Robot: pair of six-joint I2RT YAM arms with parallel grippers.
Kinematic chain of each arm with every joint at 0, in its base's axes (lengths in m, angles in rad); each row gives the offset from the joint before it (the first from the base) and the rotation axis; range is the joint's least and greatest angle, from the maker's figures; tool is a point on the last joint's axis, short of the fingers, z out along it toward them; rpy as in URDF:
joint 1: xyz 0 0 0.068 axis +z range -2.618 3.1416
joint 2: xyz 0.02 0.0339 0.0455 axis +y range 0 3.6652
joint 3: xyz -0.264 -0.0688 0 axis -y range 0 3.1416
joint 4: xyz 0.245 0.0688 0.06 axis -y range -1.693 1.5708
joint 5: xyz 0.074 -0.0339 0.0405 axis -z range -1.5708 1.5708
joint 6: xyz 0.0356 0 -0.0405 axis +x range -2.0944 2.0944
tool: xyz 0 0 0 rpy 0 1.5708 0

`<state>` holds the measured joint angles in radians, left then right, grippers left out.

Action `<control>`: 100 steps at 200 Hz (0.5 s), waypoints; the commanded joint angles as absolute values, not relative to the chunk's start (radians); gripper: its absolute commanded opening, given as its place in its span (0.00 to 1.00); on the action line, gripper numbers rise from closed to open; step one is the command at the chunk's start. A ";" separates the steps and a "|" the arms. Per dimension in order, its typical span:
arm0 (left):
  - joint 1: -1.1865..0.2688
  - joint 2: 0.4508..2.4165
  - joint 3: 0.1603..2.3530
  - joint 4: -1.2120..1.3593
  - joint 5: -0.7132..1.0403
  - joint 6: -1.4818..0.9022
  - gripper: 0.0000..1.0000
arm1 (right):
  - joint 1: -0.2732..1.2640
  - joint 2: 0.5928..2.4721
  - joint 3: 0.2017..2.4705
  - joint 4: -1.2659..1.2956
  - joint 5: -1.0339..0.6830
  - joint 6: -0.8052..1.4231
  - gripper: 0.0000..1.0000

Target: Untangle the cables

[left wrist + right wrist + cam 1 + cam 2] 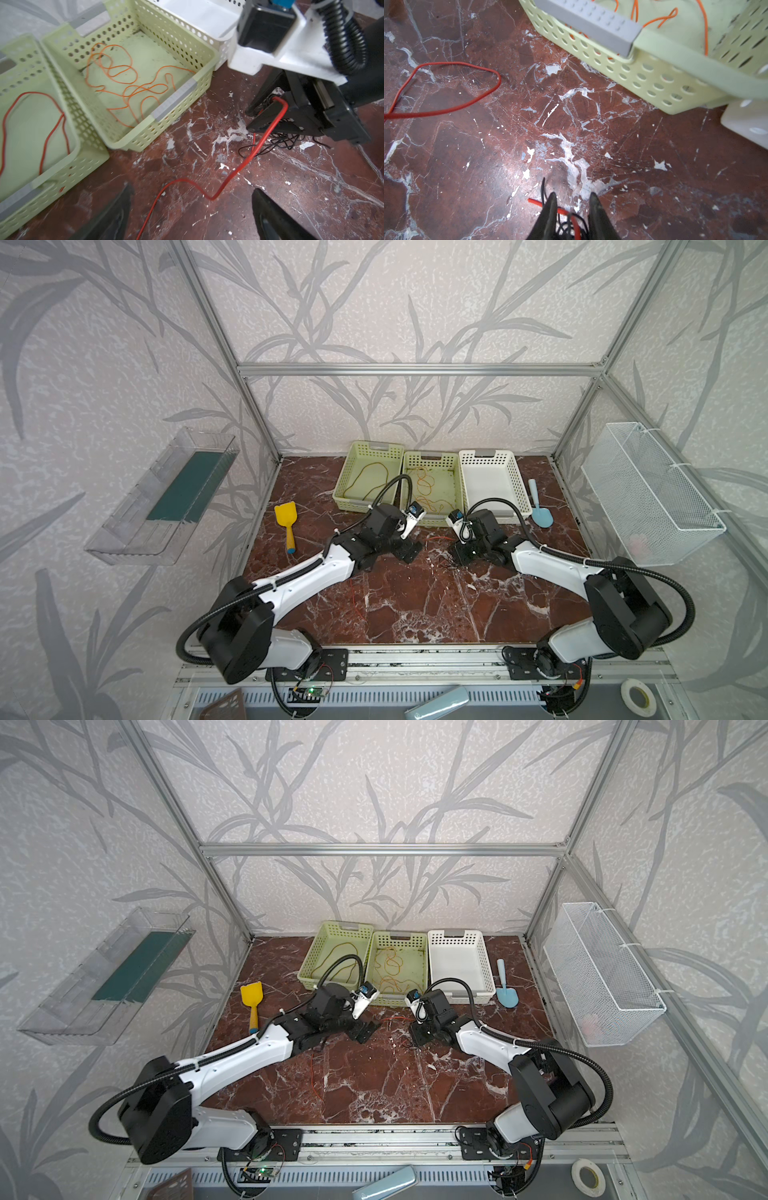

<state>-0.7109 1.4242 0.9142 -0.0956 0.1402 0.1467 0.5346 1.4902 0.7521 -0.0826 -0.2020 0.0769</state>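
Right gripper point(573, 195) clamps the thin red cable point(243, 164) and tangled thin black cable point(543, 189) (bunched together) on the red-brown marble desk point(311, 187), left gripper point(192, 188) gaping wide.

Red-brown marble tabletop point(415, 605) is carrying three baskets side by side along its far edge: left green basket point(344, 479), middle green basket point(460, 489), white basket point(490, 485). A yellow scoop point(286, 518) is lying near the left edge, and a blue trowel point(540, 510) just beside the white basket. A red cable point(228, 176) is trailing across the middle, with a black cable point(270, 145) tangle touching it.
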 commanded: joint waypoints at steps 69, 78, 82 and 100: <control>-0.741 1.600 1.075 -0.069 0.172 0.249 0.18 | 0.534 1.487 0.746 -0.077 -0.212 0.111 0.28; -0.741 1.580 1.086 -0.079 0.161 0.250 0.05 | 0.534 1.496 0.738 -0.065 -0.214 0.116 0.28; -0.741 1.569 1.088 -0.078 0.154 0.248 0.00 | 0.533 1.502 0.734 -0.059 -0.215 0.118 0.28; -0.740 1.494 1.093 -0.066 0.120 0.249 0.00 | 0.534 1.532 0.715 -0.026 -0.220 0.135 0.29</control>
